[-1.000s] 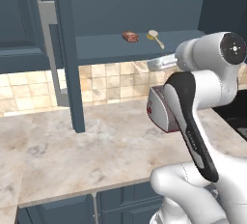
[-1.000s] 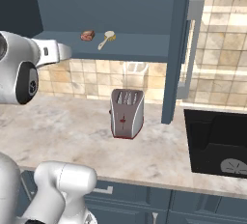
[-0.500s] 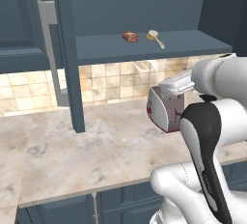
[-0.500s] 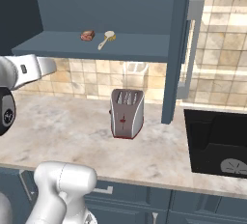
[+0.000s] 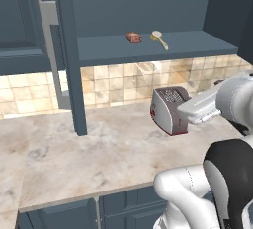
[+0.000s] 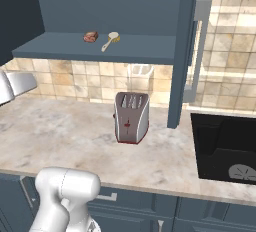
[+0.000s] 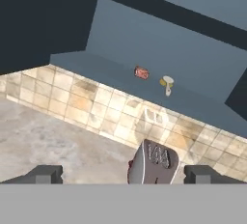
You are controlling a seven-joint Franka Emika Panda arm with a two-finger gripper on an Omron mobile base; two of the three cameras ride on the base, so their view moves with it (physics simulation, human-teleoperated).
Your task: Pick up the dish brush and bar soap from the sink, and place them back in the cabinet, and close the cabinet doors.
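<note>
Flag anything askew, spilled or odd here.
Nothing spilled or damaged. The cabinet doors stand open, with the bar soap and dish brush lying apart on the shelf; the toaster stands upright.

A: What lines the wall?
B: Tan tiles (image 5: 113,82), from the beige marble surface (image 5: 99,149) up to the wall units.
A: And on the surface?
B: A silver-and-red toaster (image 6: 131,117), near the tiles.
A: Below it?
B: Dark blue drawers (image 6: 135,203).

Base views flank arm, facing cabinet (image 5: 148,50); hand view looks forward, nearer toaster (image 7: 153,164); all share both.
</note>
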